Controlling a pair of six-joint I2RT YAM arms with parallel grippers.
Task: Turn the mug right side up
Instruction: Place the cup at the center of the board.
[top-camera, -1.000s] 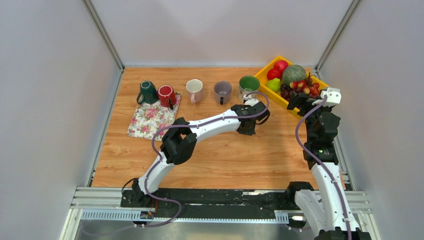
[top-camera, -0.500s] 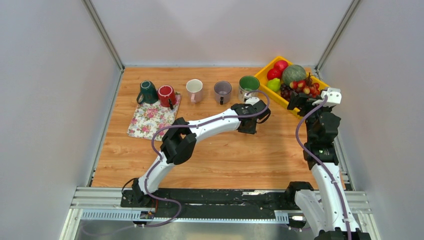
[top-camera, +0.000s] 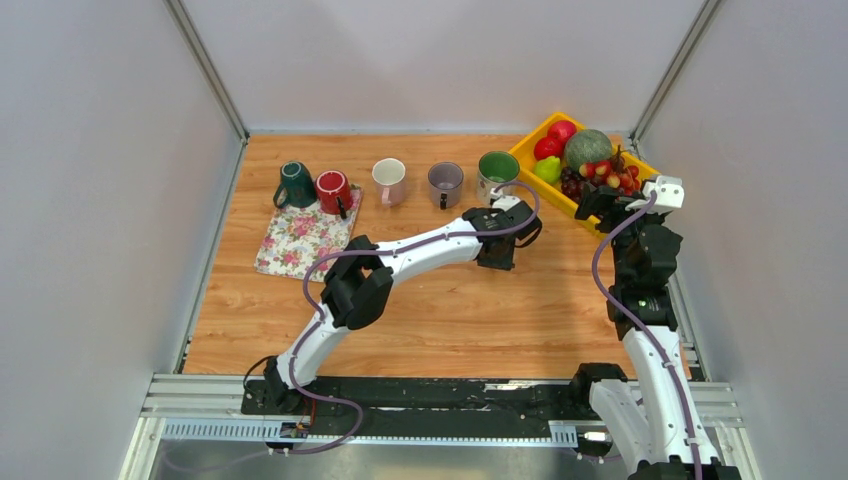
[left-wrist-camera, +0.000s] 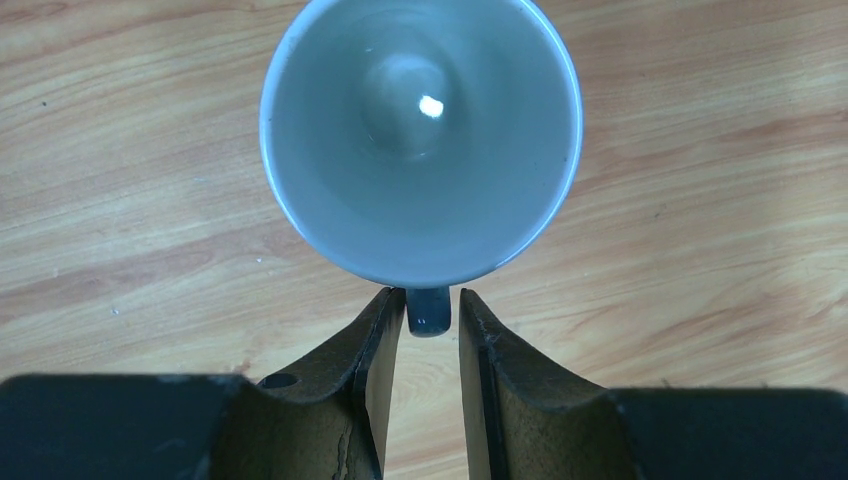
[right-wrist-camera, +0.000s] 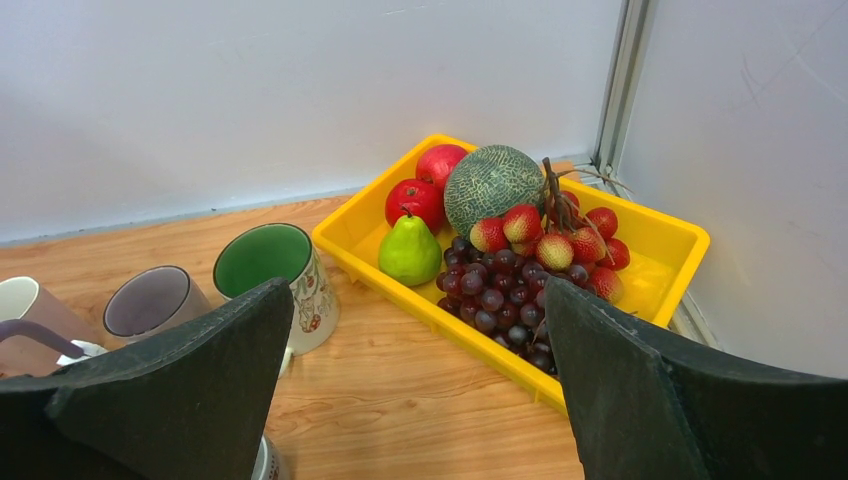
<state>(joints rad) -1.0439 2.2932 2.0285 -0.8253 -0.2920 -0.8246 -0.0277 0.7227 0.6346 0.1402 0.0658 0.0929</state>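
Left wrist view: mug (left-wrist-camera: 420, 140) stands upright, mouth up, on the wooden table (left-wrist-camera: 700, 200), just ahead of the fingertips.
Handle (left-wrist-camera: 428, 312): points back between the two fingers, with a thin gap at the right one.
Left gripper (left-wrist-camera: 430, 300): parted only narrowly, clamping nothing.
Right gripper (right-wrist-camera: 417, 285): spread wide and empty, with the yellow fruit tray (right-wrist-camera: 345, 248) ahead of it.

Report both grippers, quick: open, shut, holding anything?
Left gripper: slightly open, jaws straddling the mug handle, not clamping.
Right gripper: wide open, empty.
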